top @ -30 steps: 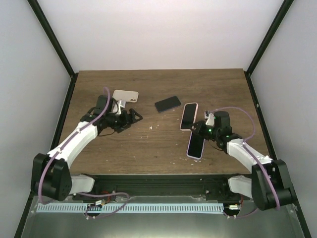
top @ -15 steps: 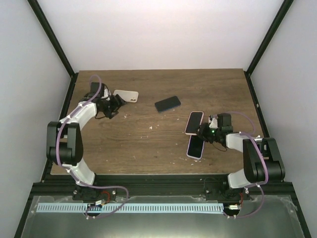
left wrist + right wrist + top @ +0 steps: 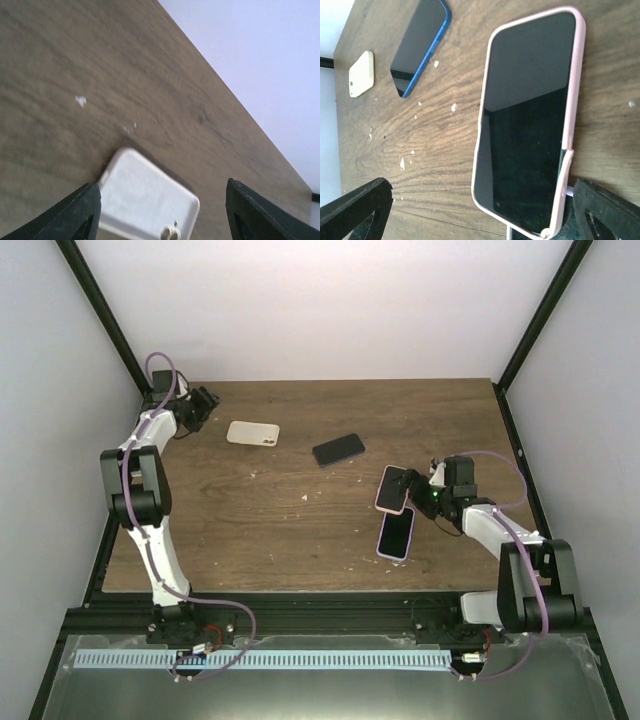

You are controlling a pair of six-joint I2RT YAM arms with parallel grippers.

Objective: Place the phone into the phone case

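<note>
Nearly seated: phone [image 3: 530,115] in pink case [image 3: 576,75], one corner loose

Over on the right of the bench [image 3: 300,540], we found the phone lying screen up inside the pink case. Its rim hugged the screen along the far end and both long sides, but close to one near corner a short stretch of rim stood off the phone's edge. From above, the cased phone lay at a slant, its near end overlapping the far end of the other phone [image 3: 397,536], which lay flat on the wood; we could not tell whether the two touched. The right arm [image 3: 485,525] reached in from the right, and the right jaws were spread wide, one fingertip [image 3: 607,210] just beside the loose corner, the other well off at the opposite edge of the wrist view, the phone's near end between them. Whether the nearer fingertip touched the case, we could not tell.

A blue phone [image 3: 339,449] lay near the middle of the bench, apart from the rest, and a white case [image 3: 253,432] lay farther left. The left arm [image 3: 155,425] stretched to the far left corner. The left jaws were spread wide too and held nothing; the white case showed between their fingertips [image 3: 75,215] in the wrist view, yet from above it lay apart from them. Small pale flecks [image 3: 304,498] dotted the wood.
</note>
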